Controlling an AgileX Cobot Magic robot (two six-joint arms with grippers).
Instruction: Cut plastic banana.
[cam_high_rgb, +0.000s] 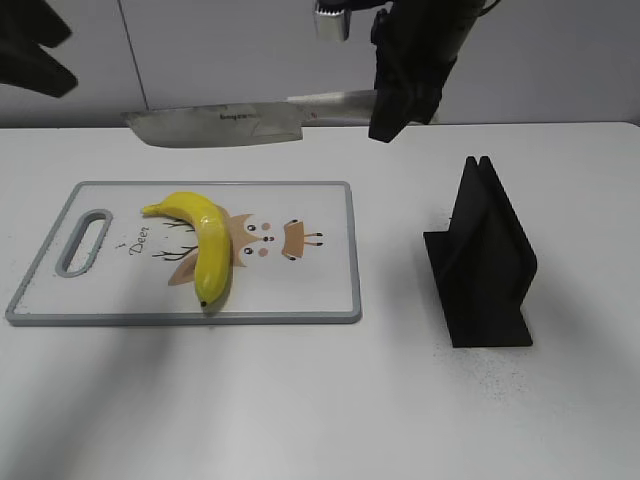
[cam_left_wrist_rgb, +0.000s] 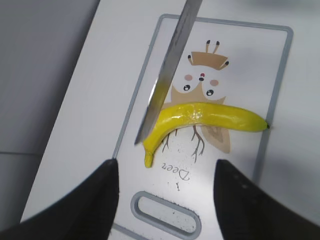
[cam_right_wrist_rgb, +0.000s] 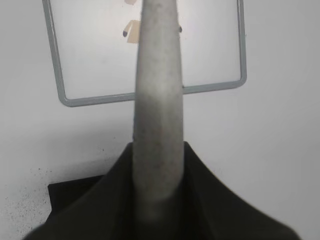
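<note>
The yellow plastic banana (cam_high_rgb: 205, 245) lies on the white cutting board (cam_high_rgb: 320, 290) with a deer drawing; it also shows in the left wrist view (cam_left_wrist_rgb: 210, 116). My right gripper (cam_high_rgb: 400, 105) is shut on the handle of a steel knife (cam_high_rgb: 215, 125) and holds it level, high above the board's far edge. In the right wrist view the knife handle (cam_right_wrist_rgb: 157, 115) runs straight out from my right gripper (cam_right_wrist_rgb: 157, 200). In the left wrist view the knife blade (cam_left_wrist_rgb: 167, 75) crosses above the banana's stem end. My left gripper (cam_left_wrist_rgb: 165, 200) is open and empty, high above the board's handle slot (cam_left_wrist_rgb: 165, 215).
A black knife stand (cam_high_rgb: 485, 260) stands on the white table, right of the board; its base shows in the right wrist view (cam_right_wrist_rgb: 65, 210). The left arm (cam_high_rgb: 30, 50) is at the top left corner of the exterior view.
</note>
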